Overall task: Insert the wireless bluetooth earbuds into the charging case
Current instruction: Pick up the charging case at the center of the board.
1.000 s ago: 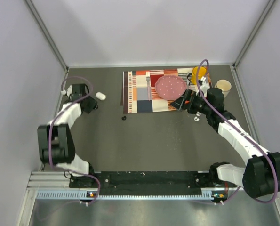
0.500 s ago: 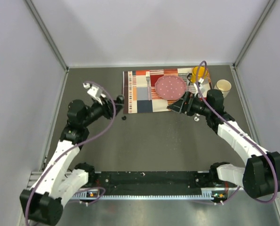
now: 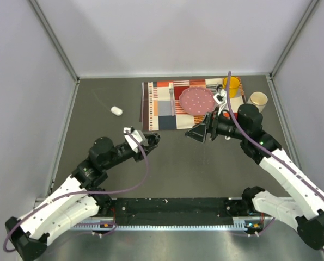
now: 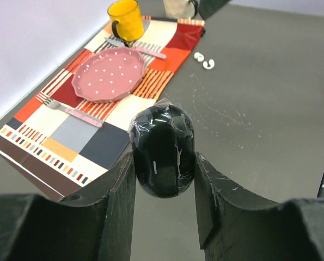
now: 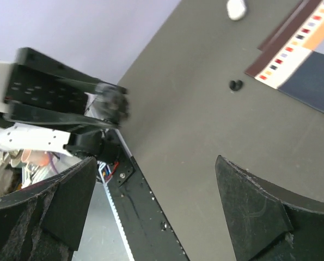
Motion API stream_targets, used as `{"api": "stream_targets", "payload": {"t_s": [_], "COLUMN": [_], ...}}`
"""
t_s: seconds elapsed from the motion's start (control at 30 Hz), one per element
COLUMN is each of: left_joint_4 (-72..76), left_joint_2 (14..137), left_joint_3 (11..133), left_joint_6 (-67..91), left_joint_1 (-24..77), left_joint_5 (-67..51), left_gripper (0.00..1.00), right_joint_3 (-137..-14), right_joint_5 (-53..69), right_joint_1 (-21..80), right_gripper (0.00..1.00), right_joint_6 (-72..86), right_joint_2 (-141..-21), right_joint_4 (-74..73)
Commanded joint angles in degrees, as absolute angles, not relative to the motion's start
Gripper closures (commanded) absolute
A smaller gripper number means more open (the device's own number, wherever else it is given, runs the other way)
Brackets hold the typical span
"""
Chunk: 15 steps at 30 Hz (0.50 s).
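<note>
One black case [image 4: 163, 150] (glossy) in left gripper [image 4: 164, 166]

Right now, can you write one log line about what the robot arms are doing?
left gripper: shut on black case | right gripper: open, empty | white earbuds: on table near mat | black earbud: on table

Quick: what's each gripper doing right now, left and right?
Left gripper: closed on the black case.
Right gripper: open, holding nothing.
</note>
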<state>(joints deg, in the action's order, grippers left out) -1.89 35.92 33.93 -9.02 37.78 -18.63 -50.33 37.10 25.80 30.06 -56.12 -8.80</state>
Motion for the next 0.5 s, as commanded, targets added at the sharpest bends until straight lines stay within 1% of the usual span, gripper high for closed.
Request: {"api": "stream_targets", "payload": {"t_s": [0.0, 0.03, 0.07, 0.2, 0.33, 0.47], "left_joint_4": [-2.90, -3.16, -3.43, -3.17, -2.11, -1.23], "left_joint_2": [38.40, 39.02, 39.72, 43.32, 43.77, 42.89], "left_joint_3": [33.84, 34.36, 34.54, 35.77, 36.39, 35.86], "left_joint_6": [-16.95, -17.48, -17.75, -19.59, -20.21, -19.69], "left_joint_1": [45.51, 48.14, 49.29, 54.40, 57.39, 58.36], "left_joint_5": [-5.20, -3.62, -0.56, 5.53, 7.21, 7.47], "left_gripper": [1.00, 1.00, 1.00, 1.00, 1.00, 1.00], "right_joint_3": [-53.35, -53.61, -53.96, -56.51, -58.18, -58.71], "right_joint_5": [28.33, 26.73, 25.50, 19.88, 16.35, 15.38], "right_joint_1": [33.65, 35.23, 37.59, 43.76, 47.02, 47.99], "right_gripper": [0.12, 0.12, 0.14, 0.18, 0.23, 0.26], "right_joint_6": [27.25, 26.90, 26.72, 25.93, 25.22, 25.05], "right_joint_2": [-53.17, -53.35, -53.70, -57.91, -63.00, -65.56], "right_joint_4": [-10.45, -10.72, -10.64, -11.95, -12.92, -12.66]}}
